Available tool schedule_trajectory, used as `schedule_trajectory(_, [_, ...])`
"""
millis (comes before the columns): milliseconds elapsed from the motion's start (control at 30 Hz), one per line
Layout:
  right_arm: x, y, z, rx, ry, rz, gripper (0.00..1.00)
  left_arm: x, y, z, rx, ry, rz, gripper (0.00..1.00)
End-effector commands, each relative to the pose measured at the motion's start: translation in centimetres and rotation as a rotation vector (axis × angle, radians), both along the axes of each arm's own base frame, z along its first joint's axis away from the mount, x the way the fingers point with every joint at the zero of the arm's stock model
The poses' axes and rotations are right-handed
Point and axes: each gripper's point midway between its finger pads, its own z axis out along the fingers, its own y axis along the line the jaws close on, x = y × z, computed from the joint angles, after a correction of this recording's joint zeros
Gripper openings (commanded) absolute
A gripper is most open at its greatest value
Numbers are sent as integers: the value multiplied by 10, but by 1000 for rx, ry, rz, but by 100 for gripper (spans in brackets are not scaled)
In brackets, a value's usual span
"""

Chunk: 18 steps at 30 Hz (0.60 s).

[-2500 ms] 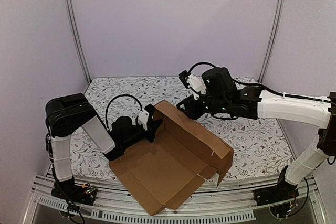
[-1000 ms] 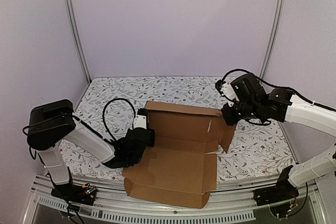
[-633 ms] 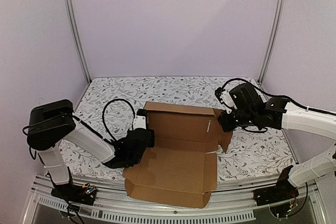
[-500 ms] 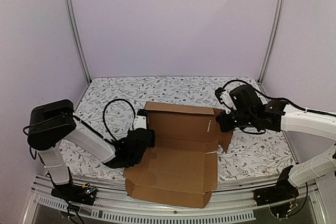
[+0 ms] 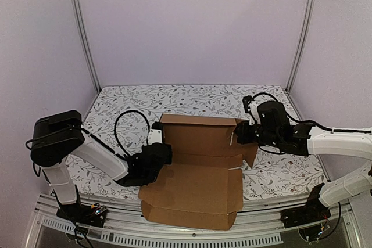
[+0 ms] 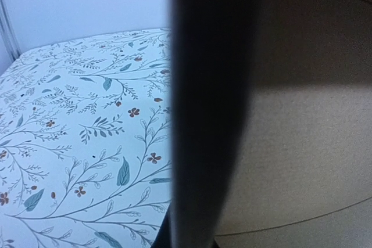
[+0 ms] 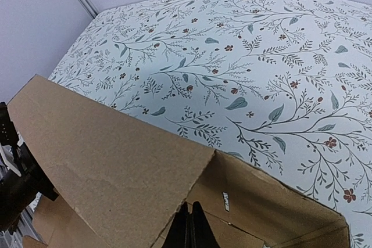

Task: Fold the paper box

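Observation:
The paper box (image 5: 195, 187) is a brown cardboard sheet, its base flat at the near table edge and its back panel (image 5: 197, 136) standing up. My left gripper (image 5: 159, 154) sits at the box's left edge by the fold. In the left wrist view a dark blurred bar (image 6: 209, 108) fills the middle, with cardboard (image 6: 308, 143) to its right, so it looks shut on the box's edge. My right gripper (image 5: 238, 136) is at the panel's top right corner. In the right wrist view its fingers (image 7: 190, 227) are pressed together just behind the panel's torn-looking edge (image 7: 192, 193).
The table wears a white cloth with a leaf and flower print (image 5: 174, 100). A right side flap (image 5: 251, 154) stands at the box's right end. The box's front edge (image 5: 186, 222) hangs over the metal rail at the near edge. Plain walls and two posts close in the back.
The box has turned from a slanted pose to square with the table and its back panel stands more upright. My right gripper has moved from the panel's middle to its right corner and lower.

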Motion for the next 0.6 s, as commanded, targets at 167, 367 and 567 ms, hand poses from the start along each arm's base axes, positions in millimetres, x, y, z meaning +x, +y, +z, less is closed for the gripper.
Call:
schedule_trajectory(167, [5,24,37,273,-103,-29,0,-9,-19,-2,-83,66,-51,0])
schedule_trajectory(367, [1,34,51,351,-143,-8,0,-11,-20,0,-107,77,-56,0])
schedule_trajectory(567, [-3,37,60,375,-164,19,0,-14,-20,3,-170,96,-59,0])
